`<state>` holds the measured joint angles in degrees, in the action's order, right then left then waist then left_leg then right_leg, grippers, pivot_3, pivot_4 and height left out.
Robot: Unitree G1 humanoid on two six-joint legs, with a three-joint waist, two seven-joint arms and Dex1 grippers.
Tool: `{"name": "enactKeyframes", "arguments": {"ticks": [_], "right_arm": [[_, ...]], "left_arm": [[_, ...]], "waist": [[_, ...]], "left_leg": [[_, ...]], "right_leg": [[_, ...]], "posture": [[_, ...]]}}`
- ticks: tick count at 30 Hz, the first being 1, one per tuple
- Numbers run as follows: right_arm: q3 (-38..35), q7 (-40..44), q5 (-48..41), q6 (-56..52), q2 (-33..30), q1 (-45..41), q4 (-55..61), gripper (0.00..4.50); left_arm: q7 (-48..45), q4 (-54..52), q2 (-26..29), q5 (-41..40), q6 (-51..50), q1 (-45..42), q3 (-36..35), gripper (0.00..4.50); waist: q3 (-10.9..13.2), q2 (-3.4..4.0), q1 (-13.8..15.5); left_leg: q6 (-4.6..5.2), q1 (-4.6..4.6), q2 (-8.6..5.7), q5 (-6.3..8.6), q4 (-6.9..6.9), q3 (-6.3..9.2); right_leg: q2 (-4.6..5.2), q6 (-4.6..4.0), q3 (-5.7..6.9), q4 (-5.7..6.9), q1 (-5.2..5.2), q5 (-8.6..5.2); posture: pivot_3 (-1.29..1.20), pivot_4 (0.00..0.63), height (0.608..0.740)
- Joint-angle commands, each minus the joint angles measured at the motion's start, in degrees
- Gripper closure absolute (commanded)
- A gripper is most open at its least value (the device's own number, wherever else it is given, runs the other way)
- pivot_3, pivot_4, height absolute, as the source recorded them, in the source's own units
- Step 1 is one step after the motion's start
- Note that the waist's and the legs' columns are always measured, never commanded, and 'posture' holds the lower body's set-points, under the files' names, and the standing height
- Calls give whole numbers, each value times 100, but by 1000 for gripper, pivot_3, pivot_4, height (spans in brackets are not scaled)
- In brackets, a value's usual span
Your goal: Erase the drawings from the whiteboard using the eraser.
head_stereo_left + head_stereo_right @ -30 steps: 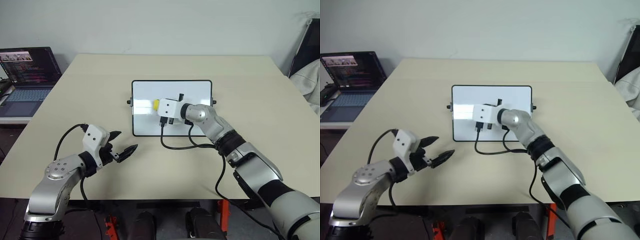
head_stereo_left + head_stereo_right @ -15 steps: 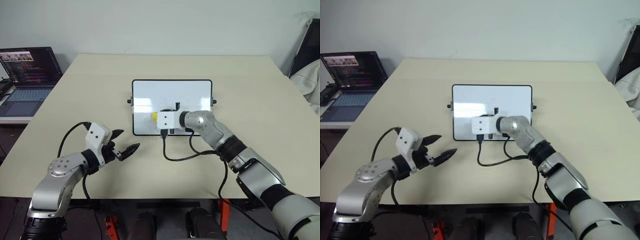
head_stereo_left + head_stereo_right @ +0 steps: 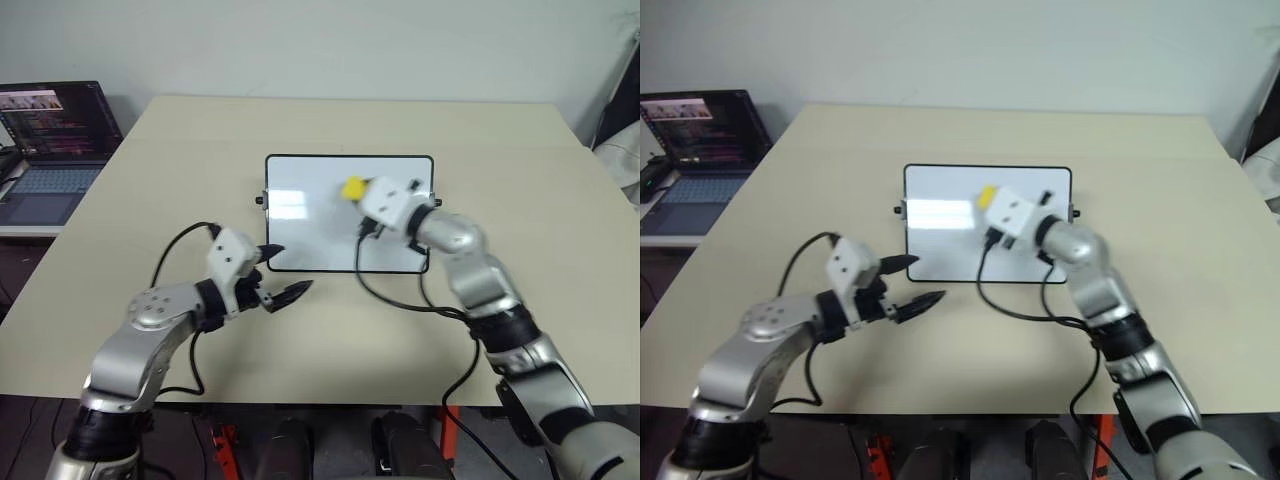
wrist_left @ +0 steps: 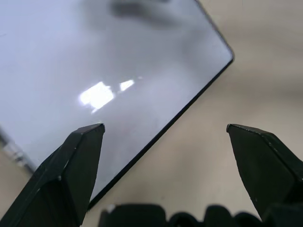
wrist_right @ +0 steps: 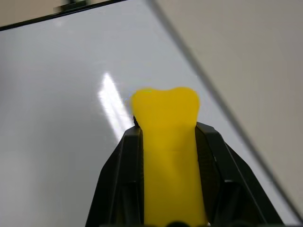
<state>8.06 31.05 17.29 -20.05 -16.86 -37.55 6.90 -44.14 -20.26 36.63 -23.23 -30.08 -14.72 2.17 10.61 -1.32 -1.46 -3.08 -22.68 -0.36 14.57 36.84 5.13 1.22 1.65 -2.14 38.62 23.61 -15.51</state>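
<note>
The whiteboard [image 3: 300, 215] lies flat in the middle of the table, black-framed and glossy. Its bare surface looks plain white, and the drawings are out of view. My right gripper [image 3: 360, 191] hovers over the board's far middle, shut on the yellow eraser [image 3: 353, 187]. In the right wrist view the eraser [image 5: 165, 113] sticks out between the two black fingers [image 5: 128, 161]. My left gripper [image 3: 284, 272] stands open at the board's near left corner, with the board's edge [image 4: 156, 142] between its fingers and nothing held.
An open laptop [image 3: 55, 130] sits on a side desk at the far left. Black cables [image 3: 390, 295] trail from both wrists across the beige table [image 3: 150, 150]. A dark chair with pale cloth [image 3: 620, 140] stands at the right.
My right gripper carried the eraser from the board's near left up toward its far middle and right. The left gripper moved right to the board's near left corner. The camera shifted slightly.
</note>
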Motion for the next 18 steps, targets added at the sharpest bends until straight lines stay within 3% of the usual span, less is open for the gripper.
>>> {"name": "enactKeyframes", "arguments": {"ticks": [1,5,9,18], "right_arm": [[-932,-200,-289,-1211,12,710,1555,3389],[-1767,-560,-261,-2647,81,1628,2557,3389],[-2051,-751,-485,-3079,204,2322,2765,3389],[-2460,-1359,-1199,-3068,636,2130,1630,3389]], "left_arm": [[-301,-22,-186,69,119,-608,464,0],[-784,622,-610,207,401,-1464,1036,0],[-1292,1478,-1073,382,837,-2215,1419,0],[-2276,2953,-1669,776,1716,-3174,1833,0]], "waist": [[0,0,20],[0,0,-5],[0,1,-51],[1,2,-151]], "left_leg": [[-1,-4,-2,1,-1,-1],[0,-7,-11,2,1,-18],[1,6,-12,1,5,-37],[3,49,-13,1,5,-66]], "right_leg": [[-1,1,1,-5,0,-1],[-8,7,2,-6,-1,-4],[-20,8,2,4,-3,-5],[-44,9,-21,27,-18,-5]], "posture": [[0,150,740],[0,150,740],[0,150,740],[0,150,740]]}}
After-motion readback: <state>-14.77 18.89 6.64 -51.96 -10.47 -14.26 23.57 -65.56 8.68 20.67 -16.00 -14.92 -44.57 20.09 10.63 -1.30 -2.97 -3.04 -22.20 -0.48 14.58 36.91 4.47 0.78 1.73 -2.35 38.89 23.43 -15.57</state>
